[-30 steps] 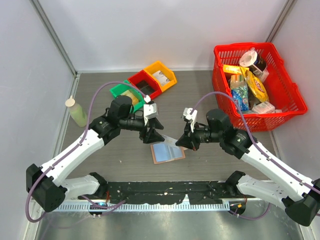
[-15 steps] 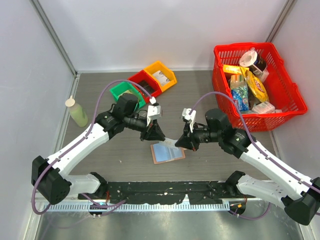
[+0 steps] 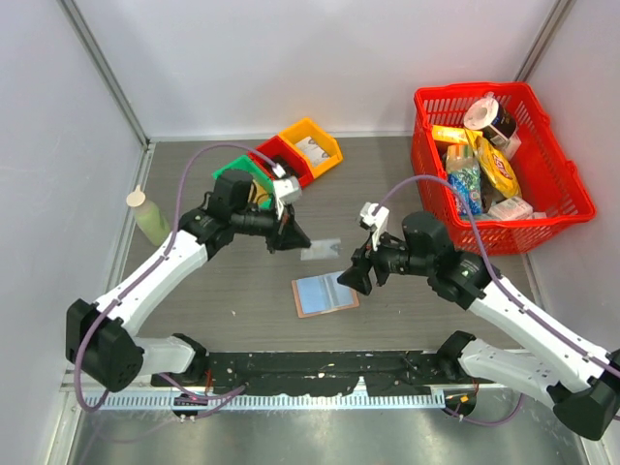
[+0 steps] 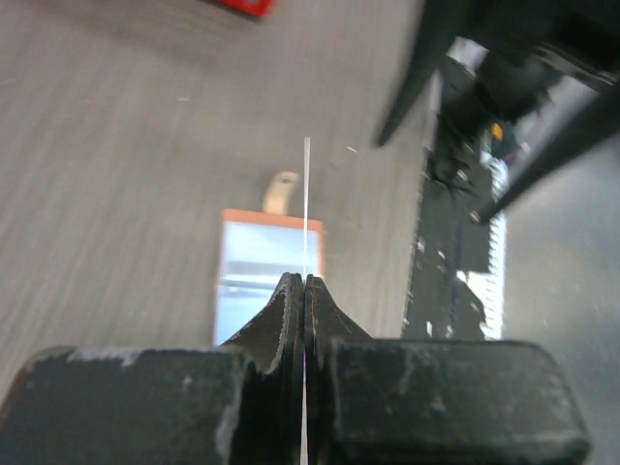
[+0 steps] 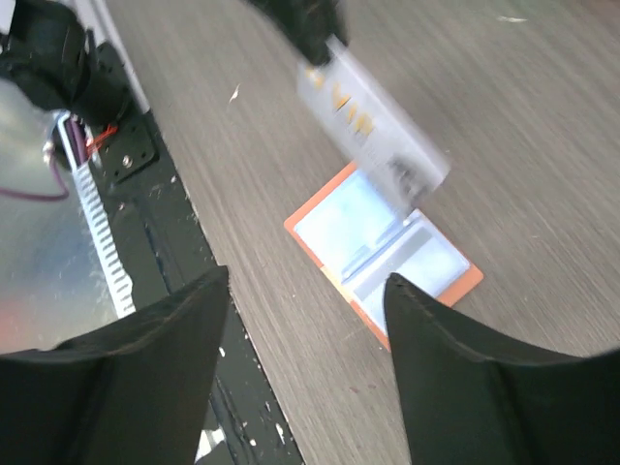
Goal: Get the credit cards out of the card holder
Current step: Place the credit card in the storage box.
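Observation:
The card holder lies spread open on the table, tan-orange edge and pale blue lining facing up, also in the left wrist view and the right wrist view. My left gripper is shut on one credit card, held well above the table behind the holder. That card shows edge-on between the shut jaws and as a pale blurred rectangle in the right wrist view. My right gripper hangs open to the right of the holder, nothing between its fingers.
A red basket full of groceries stands at the back right. Green, red and yellow bins sit in a row behind the left arm. A pale green bottle stands near the left wall. The black base rail runs along the near edge.
The right gripper has let go of the card and opened, drawing back slightly. The left gripper closed on the card and carried it back a little.

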